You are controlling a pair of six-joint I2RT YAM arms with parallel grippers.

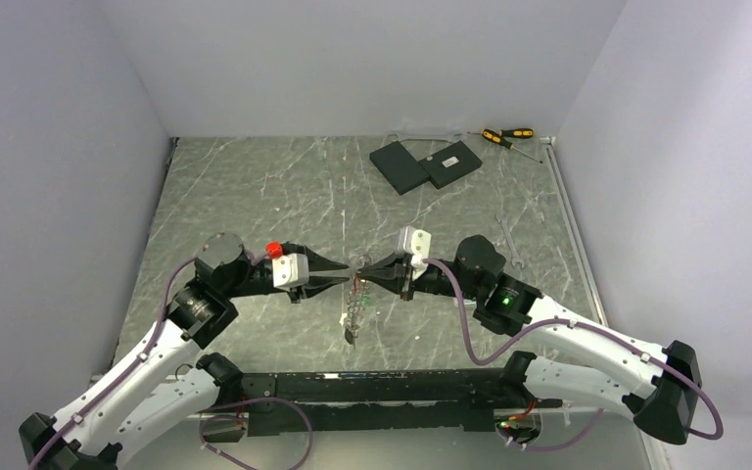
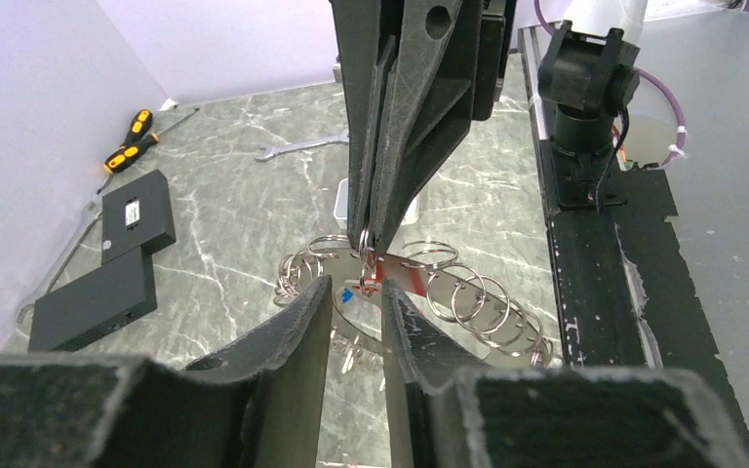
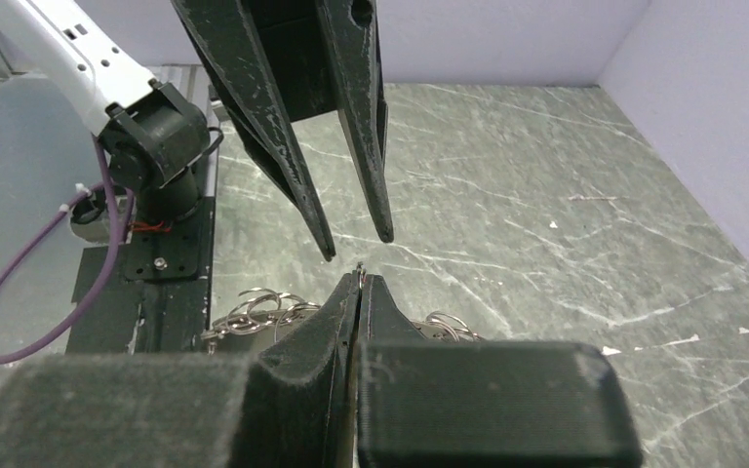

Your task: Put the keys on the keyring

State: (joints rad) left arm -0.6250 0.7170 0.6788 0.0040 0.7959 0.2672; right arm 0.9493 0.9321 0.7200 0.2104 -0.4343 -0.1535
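- Right gripper (image 3: 359, 283): reached in from the right over the middle of the table (image 1: 255, 196). Its fingers are pressed flat together, and one thin wire loop of the keyring is pinched at the very tips.
- Left gripper (image 2: 356, 295): reached in from the left, tip to tip with the right gripper. Its fingers are parted with a narrow gap between them, and nothing is seen clamped in that gap.
- Keyring (image 2: 468, 292): seen as a bunch of small silver split rings strung closely together. It is held up at one loop by the right gripper; the rest hangs below the two meeting tips and trails toward the table surface. Whether its lower end touches the table cannot be told.
- Keys (image 2: 382, 269): a red head with a short metal blade is seen just under the right gripper's tips, in among the rings. A blue head lies just beside it, beyond the gap of the left fingers. Whether either key is threaded onto a ring cannot be told.
- Black slabs (image 1: 426, 164): two flat rectangles, laid touching one another near the far edge of the table, well apart from the grippers.
- Screwdrivers (image 1: 506, 135): two, with yellow-and-black handles, at the far right corner, beside the slabs.
- Wrench (image 1: 509, 240): small, silver, laid flat on the right side of the table.
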